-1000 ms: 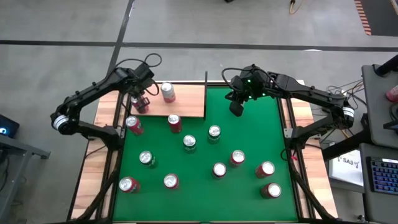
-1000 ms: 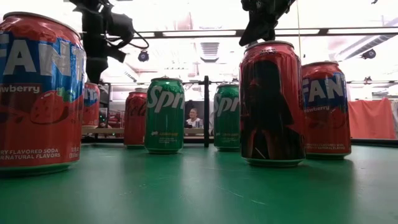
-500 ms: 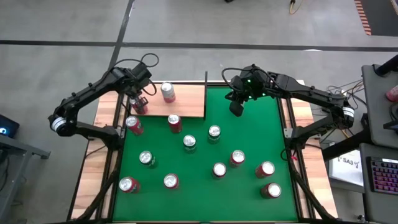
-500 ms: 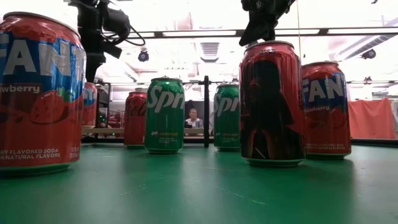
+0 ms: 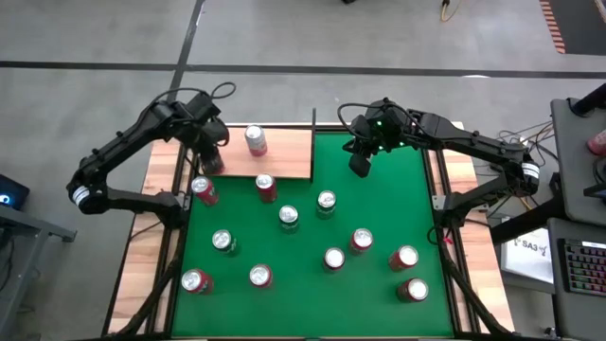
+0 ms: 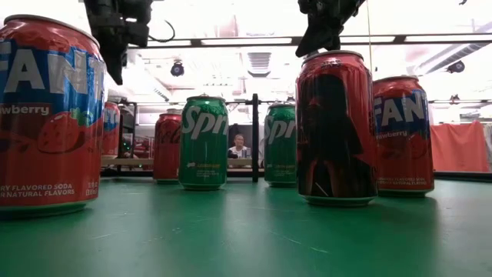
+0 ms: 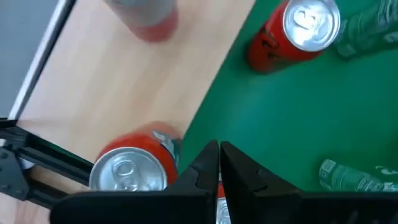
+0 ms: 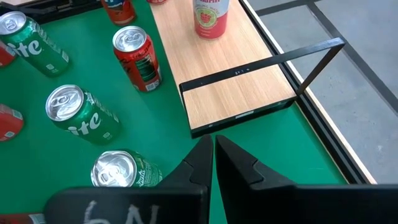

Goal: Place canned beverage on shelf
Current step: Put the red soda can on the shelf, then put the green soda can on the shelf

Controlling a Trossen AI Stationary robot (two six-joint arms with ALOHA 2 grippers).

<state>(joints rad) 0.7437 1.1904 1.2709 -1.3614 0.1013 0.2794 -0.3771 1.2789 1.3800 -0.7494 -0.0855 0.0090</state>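
The pale wood shelf [image 5: 284,156] with black rods lies at the table's far left; it also shows in the right wrist view [image 8: 230,62]. Two cans stand upright on it: a red one [image 5: 210,164] near its left end, seen from above in the left wrist view [image 7: 130,173], and a pink‑red one [image 5: 255,140] farther right. My left gripper [image 5: 211,149] hangs above the shelf beside the left can, shut and empty [image 7: 219,155]. My right gripper [image 5: 360,167] hovers shut and empty over the far middle of the green felt [image 8: 213,149].
Several red and green cans stand upright on the green felt [image 5: 379,227], the nearest to the shelf being two red ones [image 5: 203,189] [image 5: 266,187]. A black upright rod [image 5: 313,123] stands at the shelf's far right corner. Light wooden strips [image 5: 156,237] run along the table's sides.
My left gripper has risen and shifted toward the table's near side, still close to the red can at the shelf's left end. That can stays upright on the shelf. My right arm has kept still.
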